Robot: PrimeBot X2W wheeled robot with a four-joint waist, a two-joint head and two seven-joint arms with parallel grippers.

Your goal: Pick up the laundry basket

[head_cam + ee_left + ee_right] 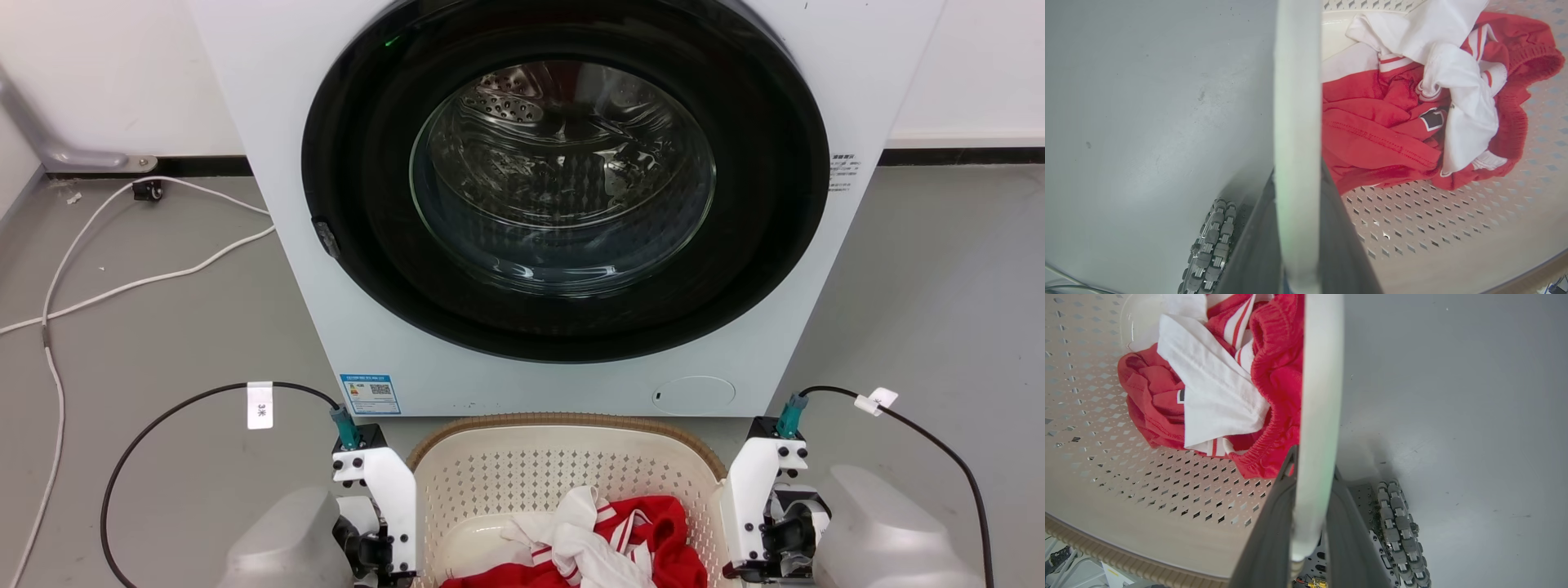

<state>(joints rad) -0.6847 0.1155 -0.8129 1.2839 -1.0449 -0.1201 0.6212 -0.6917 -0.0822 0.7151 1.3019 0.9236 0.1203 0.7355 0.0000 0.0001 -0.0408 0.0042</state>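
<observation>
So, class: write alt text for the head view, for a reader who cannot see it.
A laundry basket holding red and white clothes is in front of a closed front-loading washing machine; the left gripper and right gripper flank its sides.

1. Head view is looking forward and down, facing the washing machine [563, 204] square-on, with the laundry basket [522, 474] sitting at its bottom edge.
2. Left wrist view is peering steeply down along its fingers [1253, 253], very close to the basket's side.
3. Right wrist view is doing likewise from the opposite side.
4. All three are sharing the red-and-white clothes [645, 527] inside the basket.
</observation>
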